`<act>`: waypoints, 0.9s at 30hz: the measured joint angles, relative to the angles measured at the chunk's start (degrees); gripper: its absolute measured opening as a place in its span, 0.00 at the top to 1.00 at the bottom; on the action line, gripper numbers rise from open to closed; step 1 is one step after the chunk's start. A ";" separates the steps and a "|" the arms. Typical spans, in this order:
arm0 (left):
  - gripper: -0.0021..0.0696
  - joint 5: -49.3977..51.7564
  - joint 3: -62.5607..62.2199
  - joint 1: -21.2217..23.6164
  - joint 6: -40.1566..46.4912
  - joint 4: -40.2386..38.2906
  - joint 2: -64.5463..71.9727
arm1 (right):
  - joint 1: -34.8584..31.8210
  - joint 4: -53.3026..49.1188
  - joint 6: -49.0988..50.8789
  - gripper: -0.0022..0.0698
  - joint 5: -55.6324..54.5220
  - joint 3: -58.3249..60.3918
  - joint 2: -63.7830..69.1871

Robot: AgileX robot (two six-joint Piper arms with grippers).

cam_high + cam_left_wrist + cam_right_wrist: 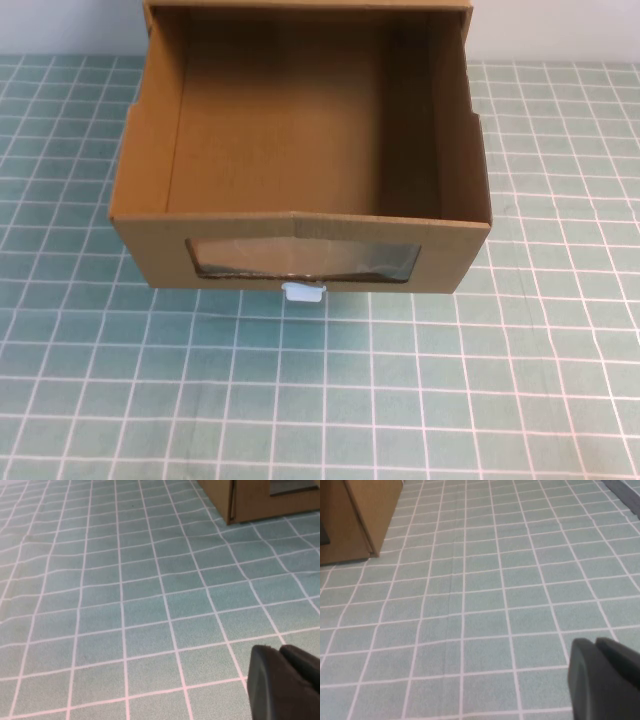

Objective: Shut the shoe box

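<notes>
- Left gripper [280,652]: fingers lying pressed together, holding nothing, hovering over the green grid mat [125,605].
- Right gripper [597,647]: fingers likewise resting together, empty.
- Shoe box [300,170]: sitting well ahead of both, drawer pulled out; likely light, stiff; pushing its windowed front [300,260] above the white pull tab [303,292] seems best.
</notes>
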 joint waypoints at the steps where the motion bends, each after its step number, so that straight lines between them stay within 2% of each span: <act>1: 0.98 0.00 0.00 0.00 0.00 0.00 0.00 | 0.00 0.00 0.00 0.99 0.00 0.00 0.00; 27: 0.98 0.00 0.00 0.00 -2.41 0.67 0.00 | 0.00 0.00 0.00 0.99 0.00 0.00 0.00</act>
